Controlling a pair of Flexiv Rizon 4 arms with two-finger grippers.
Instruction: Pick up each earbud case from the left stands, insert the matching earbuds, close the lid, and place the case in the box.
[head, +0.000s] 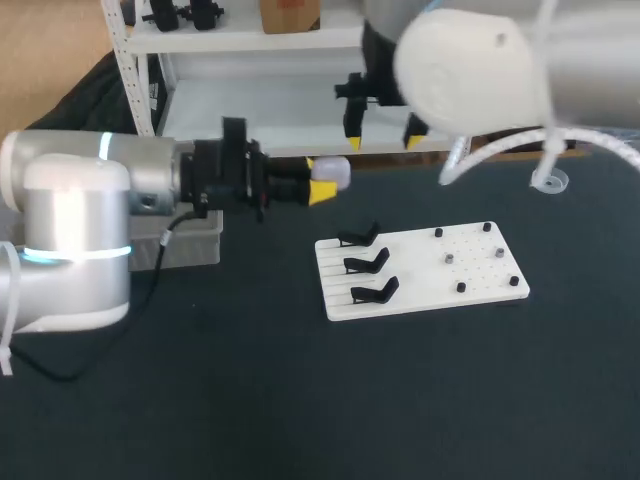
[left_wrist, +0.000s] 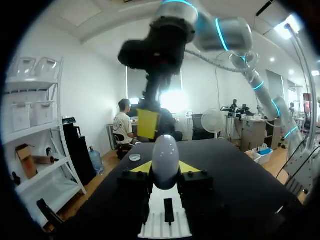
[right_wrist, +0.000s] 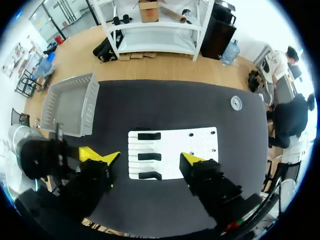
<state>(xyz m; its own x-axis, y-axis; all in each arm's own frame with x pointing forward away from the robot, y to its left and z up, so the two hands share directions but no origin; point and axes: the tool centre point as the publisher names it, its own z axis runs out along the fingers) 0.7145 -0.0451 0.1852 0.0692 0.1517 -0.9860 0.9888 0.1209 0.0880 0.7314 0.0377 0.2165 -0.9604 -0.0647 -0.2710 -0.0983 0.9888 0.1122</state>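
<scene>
Dark bench (head: 250, 400) fills the scene. My left arm (head: 80, 240) comes in from the left and my right arm (head: 480, 70) from the upper right, held high. A grey box (right_wrist: 70, 105) sits at the bench's far left, behind the left arm. A white board (head: 410, 272) lies flat mid-bench, well apart from the box. The left claw (head: 318, 177) is raised off the bench, near the board's far left corner, and both yellow tips clamp a white earbud case (head: 336, 171) from two sides. From the left wrist the case (left_wrist: 165, 157) sits right between the tips, with the board below. The right claw (head: 382, 140) hangs just beyond the case, fingers wide apart and holding nothing. Three black stands (head: 360, 238) are on the board's left part and small pegs (head: 438, 232) on its right.
</scene>
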